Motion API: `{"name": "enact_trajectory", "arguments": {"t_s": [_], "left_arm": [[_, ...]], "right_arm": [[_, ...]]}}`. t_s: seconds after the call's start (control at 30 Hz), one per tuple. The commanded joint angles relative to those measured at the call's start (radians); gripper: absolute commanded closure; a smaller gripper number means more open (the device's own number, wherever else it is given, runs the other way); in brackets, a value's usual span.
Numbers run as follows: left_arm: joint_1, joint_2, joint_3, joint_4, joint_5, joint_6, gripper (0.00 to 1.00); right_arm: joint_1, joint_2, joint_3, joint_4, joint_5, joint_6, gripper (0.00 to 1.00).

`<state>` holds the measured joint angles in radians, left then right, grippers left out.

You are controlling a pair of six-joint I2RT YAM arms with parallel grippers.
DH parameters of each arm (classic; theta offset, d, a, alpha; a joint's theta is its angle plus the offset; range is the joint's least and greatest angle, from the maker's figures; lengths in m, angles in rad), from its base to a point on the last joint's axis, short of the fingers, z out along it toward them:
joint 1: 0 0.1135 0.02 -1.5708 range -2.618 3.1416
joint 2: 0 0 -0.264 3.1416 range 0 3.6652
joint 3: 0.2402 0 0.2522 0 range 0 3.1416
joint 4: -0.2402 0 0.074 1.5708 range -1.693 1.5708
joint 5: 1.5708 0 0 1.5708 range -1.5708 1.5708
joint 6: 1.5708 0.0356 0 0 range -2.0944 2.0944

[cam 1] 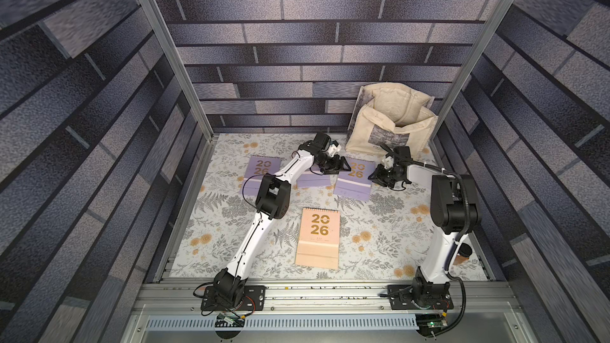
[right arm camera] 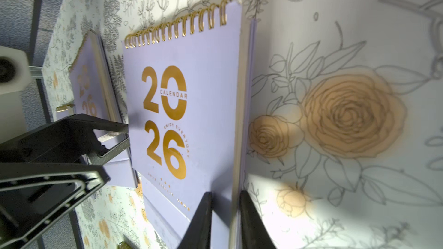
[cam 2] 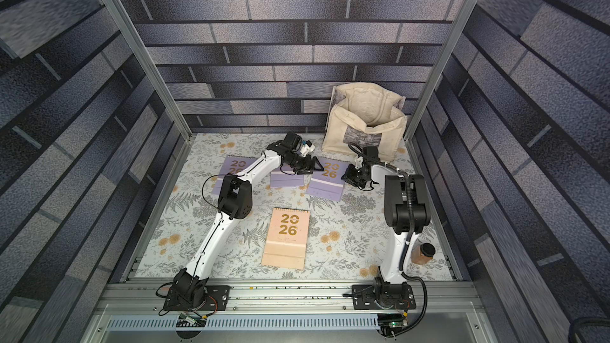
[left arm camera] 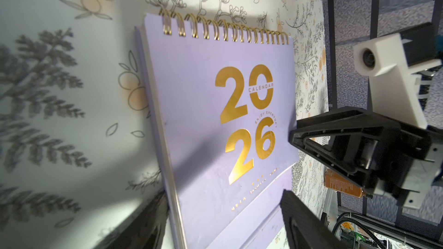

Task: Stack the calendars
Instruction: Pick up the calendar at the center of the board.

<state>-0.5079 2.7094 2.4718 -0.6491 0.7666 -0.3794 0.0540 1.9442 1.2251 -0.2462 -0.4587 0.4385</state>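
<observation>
Four calendars lie singly and flat on the floral counter (cam 1: 379, 226): three lavender in a row at the far side, the peach calendar (cam 1: 318, 239) alone nearer the arm bases. Both arms reach the rightmost lavender calendar (cam 1: 355, 183), just in front of the cream tote bag (cam 1: 389, 120). The right pincer (cam 1: 374, 174) is clenched on its right edge. The left pincer (cam 1: 343, 166) straddles its left edge, with a wide gap; whether it grips cannot be told. The middle lavender calendar (cam 1: 313, 180) sits partly under the left arm, the leftmost lavender calendar (cam 1: 260, 168) apart.
</observation>
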Motion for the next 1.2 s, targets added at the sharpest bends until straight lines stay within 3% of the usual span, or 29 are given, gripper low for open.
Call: {"name": "enact_trajectory", "arguments": {"t_s": [0.0, 0.3, 0.6, 0.8, 1.0, 1.17], "left_arm": [[-0.04, -0.075, -0.05, 0.014, 0.123, 0.039, 0.24], [-0.04, -0.131, -0.161, 0.106, 0.203, 0.025, 0.24], [-0.043, -0.137, -0.163, 0.136, 0.225, 0.007, 0.25], [-0.041, -0.144, -0.169, 0.137, 0.225, 0.008, 0.25], [-0.034, -0.159, -0.172, 0.135, 0.201, 0.01, 0.24], [-0.005, -0.223, -0.209, 0.169, 0.152, 0.011, 0.18]], "right_arm": [[0.03, -0.05, -0.023, 0.117, -0.151, 0.021, 0.78], [0.029, -0.119, -0.082, 0.178, -0.204, 0.035, 0.77], [0.056, -0.121, -0.095, 0.17, -0.234, 0.031, 0.71], [0.067, -0.117, -0.094, 0.169, -0.213, 0.037, 0.74], [0.069, -0.135, -0.092, 0.154, -0.191, 0.037, 0.9], [0.07, -0.2, -0.098, 0.118, -0.168, 0.029, 1.0]]}}
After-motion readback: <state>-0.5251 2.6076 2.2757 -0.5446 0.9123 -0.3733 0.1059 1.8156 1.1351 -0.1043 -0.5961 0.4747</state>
